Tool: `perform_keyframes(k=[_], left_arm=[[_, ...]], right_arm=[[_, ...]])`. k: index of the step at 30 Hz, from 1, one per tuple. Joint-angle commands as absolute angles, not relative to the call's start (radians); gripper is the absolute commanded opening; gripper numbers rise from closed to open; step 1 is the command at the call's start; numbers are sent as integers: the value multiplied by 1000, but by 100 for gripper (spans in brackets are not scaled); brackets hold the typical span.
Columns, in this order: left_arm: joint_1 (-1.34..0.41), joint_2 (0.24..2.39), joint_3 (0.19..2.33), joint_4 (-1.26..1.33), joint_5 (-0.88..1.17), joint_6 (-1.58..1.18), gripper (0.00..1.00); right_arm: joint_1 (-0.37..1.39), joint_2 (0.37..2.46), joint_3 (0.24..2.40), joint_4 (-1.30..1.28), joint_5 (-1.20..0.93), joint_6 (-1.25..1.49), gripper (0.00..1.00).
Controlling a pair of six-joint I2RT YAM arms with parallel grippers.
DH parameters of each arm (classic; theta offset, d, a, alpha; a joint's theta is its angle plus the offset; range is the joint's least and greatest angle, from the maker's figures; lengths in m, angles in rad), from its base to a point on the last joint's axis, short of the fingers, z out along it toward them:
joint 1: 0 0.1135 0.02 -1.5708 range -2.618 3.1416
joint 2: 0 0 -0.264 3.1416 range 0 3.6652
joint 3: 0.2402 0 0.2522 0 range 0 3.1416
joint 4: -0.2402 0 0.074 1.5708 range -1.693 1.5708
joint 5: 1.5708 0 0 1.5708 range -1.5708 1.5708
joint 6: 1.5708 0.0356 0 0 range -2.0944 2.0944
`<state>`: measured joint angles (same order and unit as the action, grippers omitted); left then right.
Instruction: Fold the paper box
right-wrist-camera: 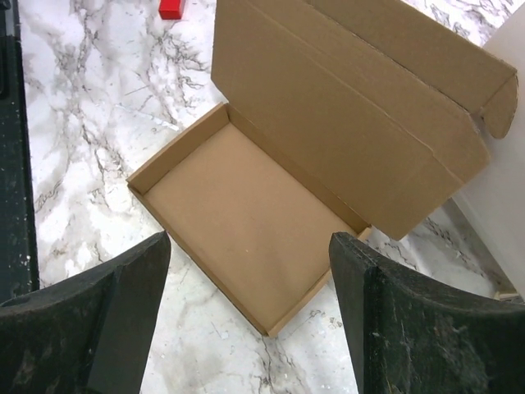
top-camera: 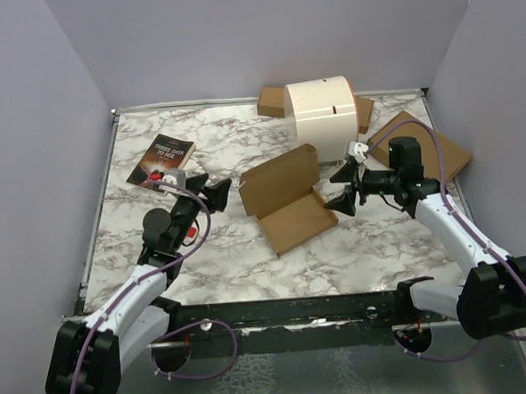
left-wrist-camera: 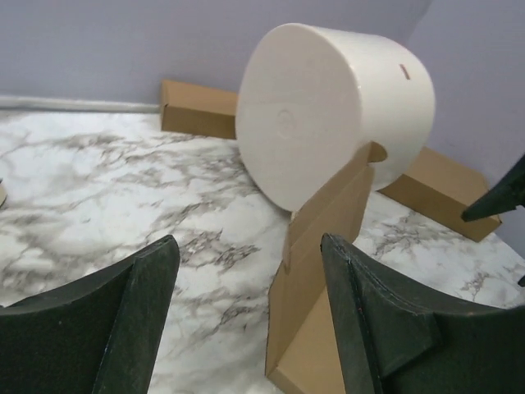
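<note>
Nearest me, my left gripper (top-camera: 220, 192) sits just off the left end of the paper box (top-camera: 293, 220); jaws well apart, nothing between them, touching nothing; my right gripper (top-camera: 342, 199) is just beside the box's right end, jaws also wide and empty, its wrist view looking down into the tray.

The box is mid-table, between the two grippers; its long axis runs left to right, right end swung slightly away from me; the tray lies flat on the near side, and the lid (top-camera: 280, 180) stands up along the far long edge.

I judge the next move is pushing that lid down toward me over the tray; the left is nearer the lid's free end, the right nearer the tray.

Farther back, a white roll (top-camera: 322, 117) stands close behind the lid's right end; can't tell if they touch; the book (top-camera: 160, 159) lies far left, well apart; the other cardboard boxes (top-camera: 421, 147) are at the back, on both sides of the roll.
</note>
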<state>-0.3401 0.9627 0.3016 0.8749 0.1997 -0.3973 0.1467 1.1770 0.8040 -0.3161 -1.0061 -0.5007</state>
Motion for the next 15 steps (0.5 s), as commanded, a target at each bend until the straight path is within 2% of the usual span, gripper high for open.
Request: perform_keyframes(k=[1, 7, 11, 15], left_arm=[[-333, 817, 293, 486, 3, -498, 73], [-328, 768, 333, 166, -74, -709, 67], [-326, 788, 331, 57, -121, -791, 66], [-325, 833, 363, -66, -229, -856, 64]], right_arm=[[143, 1155, 797, -286, -1065, -485, 79], [143, 1169, 829, -295, -1105, -439, 79], [142, 1234, 923, -390, -1146, -414, 80], [137, 1229, 875, -358, -1067, -412, 81]])
